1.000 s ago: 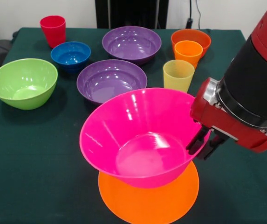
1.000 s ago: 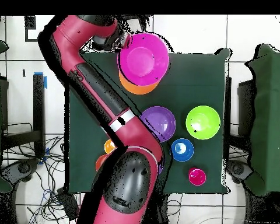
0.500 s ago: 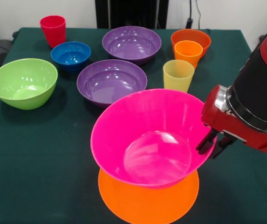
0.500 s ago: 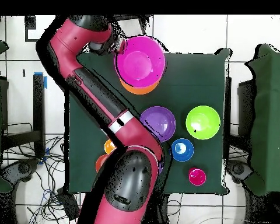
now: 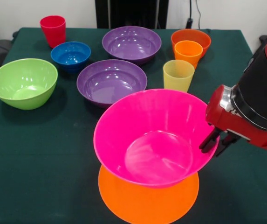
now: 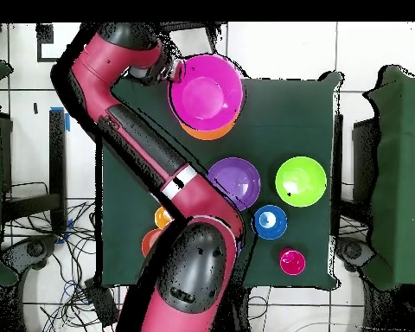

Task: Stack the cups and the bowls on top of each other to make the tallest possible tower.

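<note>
My gripper (image 5: pixel 216 143) is shut on the right rim of the large pink bowl (image 5: pixel 156 140) and holds it tilted just above the large orange plate (image 5: pixel 147 198) at the table's near edge. From overhead the pink bowl (image 6: pixel 206 92) covers most of the orange plate (image 6: pixel 209 132), with the gripper (image 6: pixel 169 73) at its left rim. Behind stand two purple bowls (image 5: pixel 111 80) (image 5: pixel 131 43), a lime green bowl (image 5: pixel 23 83), a blue bowl (image 5: pixel 71 55), a red cup (image 5: pixel 53 30) and a translucent yellow cup (image 5: pixel 178 74). An orange-yellow cup (image 5: pixel 188 52) stands in front of the red-orange bowl (image 5: pixel 191 37).
The dark green tablecloth (image 5: pixel 40 154) covers the table. My arm (image 6: pixel 150 164) runs over the table's left side in the overhead view and hides part of it. Chairs stand at both sides of the table.
In the front view the pink bowl and my gripper have shifted right, and the bowl now sits more squarely over the orange plate.
</note>
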Available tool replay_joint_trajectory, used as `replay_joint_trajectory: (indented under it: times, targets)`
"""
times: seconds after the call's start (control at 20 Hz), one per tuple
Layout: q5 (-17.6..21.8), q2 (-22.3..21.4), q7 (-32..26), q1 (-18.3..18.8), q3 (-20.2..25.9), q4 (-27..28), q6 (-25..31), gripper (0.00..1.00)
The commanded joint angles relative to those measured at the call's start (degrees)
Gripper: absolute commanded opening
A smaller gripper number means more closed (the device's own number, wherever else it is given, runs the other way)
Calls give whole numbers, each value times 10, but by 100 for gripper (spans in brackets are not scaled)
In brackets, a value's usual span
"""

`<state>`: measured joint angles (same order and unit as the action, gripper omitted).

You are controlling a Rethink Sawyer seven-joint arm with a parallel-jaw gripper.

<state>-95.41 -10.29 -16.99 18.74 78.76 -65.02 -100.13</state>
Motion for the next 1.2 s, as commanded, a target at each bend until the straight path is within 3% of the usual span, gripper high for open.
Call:
replay_joint_trajectory:
  times: [0.05,0.7,1.2]
  targets:
    - [-31,-21,69,20,-64,-49,10,0]
    - [-61,-55,140,44,-72,-134,6,0]
    - [-76,-61,172,52,-77,-169,18,0]
